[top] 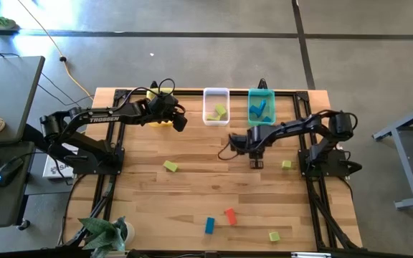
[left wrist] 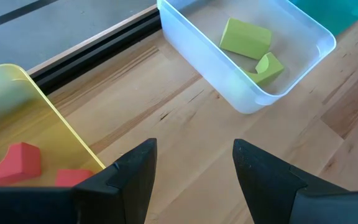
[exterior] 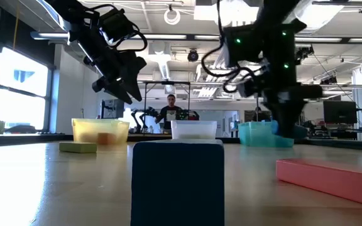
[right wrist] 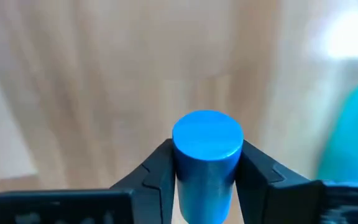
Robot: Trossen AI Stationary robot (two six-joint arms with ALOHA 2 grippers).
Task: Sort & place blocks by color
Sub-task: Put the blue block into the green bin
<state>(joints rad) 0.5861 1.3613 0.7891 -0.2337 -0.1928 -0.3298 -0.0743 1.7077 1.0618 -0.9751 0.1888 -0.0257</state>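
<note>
My right gripper (right wrist: 207, 163) is shut on a blue cylinder block (right wrist: 207, 149) and hangs above the table just near of the teal bin (top: 261, 106), which holds blue blocks. My left gripper (left wrist: 194, 155) is open and empty, well above the bare wood between the yellow bin (left wrist: 17, 106) and the clear bin (left wrist: 247, 56). Red blocks (left wrist: 17, 163) lie in the yellow bin and two yellow-green blocks (left wrist: 246, 37) in the clear one. Loose on the table lie yellow-green blocks (top: 171, 166) (top: 286, 164) (top: 274, 236), a blue block (top: 209, 225) and a red block (top: 230, 216). My right gripper pinches the blue cylinder by its round side (right wrist: 185, 168), one finger on each side, just below its flat end (right wrist: 207, 132), which faces the wrist camera. The fingers point down from above. The block is lifted clear of the table.
The three bins stand in a row along the far edge of the table. In the low view the blue block (exterior: 176, 182) and the red block (exterior: 332, 179) stand close to the camera. A person (exterior: 170, 110) is far behind the table. The middle of the table is bare wood.
</note>
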